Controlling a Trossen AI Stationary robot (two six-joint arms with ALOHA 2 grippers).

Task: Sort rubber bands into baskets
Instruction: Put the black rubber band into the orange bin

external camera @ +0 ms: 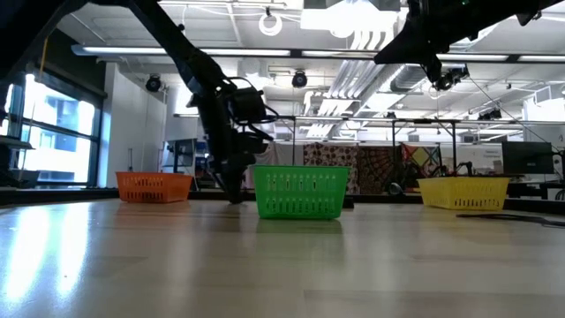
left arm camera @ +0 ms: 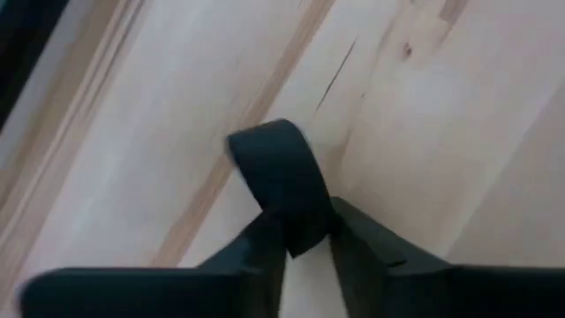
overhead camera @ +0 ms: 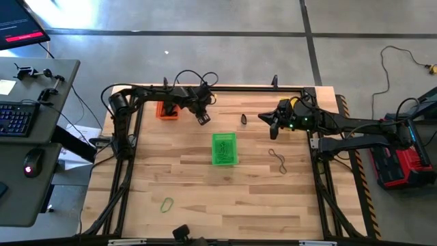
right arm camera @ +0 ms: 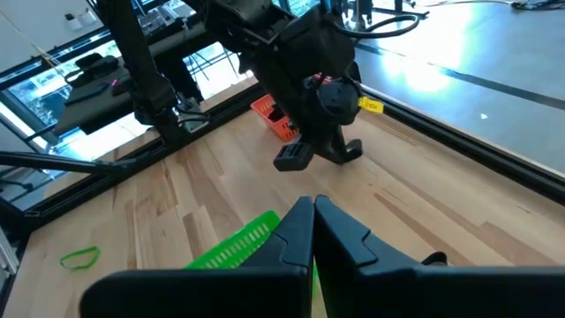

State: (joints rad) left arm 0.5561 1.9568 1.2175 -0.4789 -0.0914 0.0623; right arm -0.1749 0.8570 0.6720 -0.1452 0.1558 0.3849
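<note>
My left gripper (left arm camera: 307,252): nearly closed, pinching black band (left arm camera: 281,181) beside orange basket (overhead camera: 167,110).
Handling: light, floppy; grip loop's end.
My right gripper (right arm camera: 312,231): closed, empty.

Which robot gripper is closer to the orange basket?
The left. The left gripper is just beside the orange basket, gripping a black rubber band. The right gripper sits far across the table.

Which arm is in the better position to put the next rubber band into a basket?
Left. The left gripper already pinches a black rubber band, near the orange basket. The right gripper is shut and holds nothing.
</note>
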